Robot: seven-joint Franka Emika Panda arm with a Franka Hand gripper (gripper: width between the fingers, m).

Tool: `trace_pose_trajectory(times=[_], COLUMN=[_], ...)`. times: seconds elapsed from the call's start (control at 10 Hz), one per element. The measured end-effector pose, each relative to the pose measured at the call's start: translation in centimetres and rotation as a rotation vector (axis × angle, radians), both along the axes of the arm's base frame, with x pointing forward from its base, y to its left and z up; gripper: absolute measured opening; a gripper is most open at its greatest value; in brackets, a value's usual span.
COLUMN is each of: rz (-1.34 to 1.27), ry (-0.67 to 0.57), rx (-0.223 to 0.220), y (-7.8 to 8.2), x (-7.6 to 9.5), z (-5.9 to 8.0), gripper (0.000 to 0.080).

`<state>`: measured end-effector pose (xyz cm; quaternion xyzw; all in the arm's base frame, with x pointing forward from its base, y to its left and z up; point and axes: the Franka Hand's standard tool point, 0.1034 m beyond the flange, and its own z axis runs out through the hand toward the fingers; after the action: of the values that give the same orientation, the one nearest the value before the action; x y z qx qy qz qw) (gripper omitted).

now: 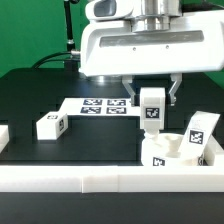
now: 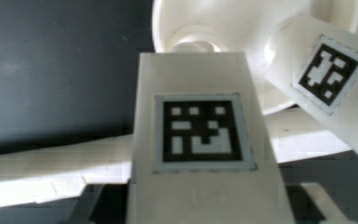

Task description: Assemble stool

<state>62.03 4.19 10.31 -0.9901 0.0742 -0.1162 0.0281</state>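
My gripper [image 1: 151, 100] is shut on a white blocky stool leg [image 1: 151, 110] and holds it upright, tag facing the camera, just above the left edge of the round seat disc [image 1: 163, 152]. A second leg [image 1: 201, 133] stands tilted in the disc at the exterior view's right. A third leg [image 1: 52, 124] lies on the table at the left. In the wrist view the held leg [image 2: 197, 110] fills the middle between the jaws of my gripper [image 2: 202, 205], its far end pointing at the seat disc [image 2: 208, 28], beside the second leg [image 2: 329, 68].
The marker board [image 1: 98, 105] lies on the black table behind the held leg. A long white border rail [image 1: 100, 178] runs along the front and shows in the wrist view [image 2: 51, 162]. Another white rail piece [image 1: 3, 136] sits at the left edge.
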Motion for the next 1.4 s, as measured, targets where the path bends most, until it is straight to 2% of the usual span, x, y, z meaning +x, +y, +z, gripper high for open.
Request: trace_pose_trajectory(times=[0.4,0.8,1.2,1.4], rz=[0.002,0.007,-0.002,-0.003], ry=[0.008,-0.015,-0.063,-0.076], rx=[-0.004,-0.007,-0.027,-0.029], y=[0.1,0.5,0.0,-0.1], x=[-0.2,0.1,-0.5,-0.5], z=[-1.0,-1.4,-2.8,-2.8], gripper=[0.0337,0.0337,0.0337,0.0337])
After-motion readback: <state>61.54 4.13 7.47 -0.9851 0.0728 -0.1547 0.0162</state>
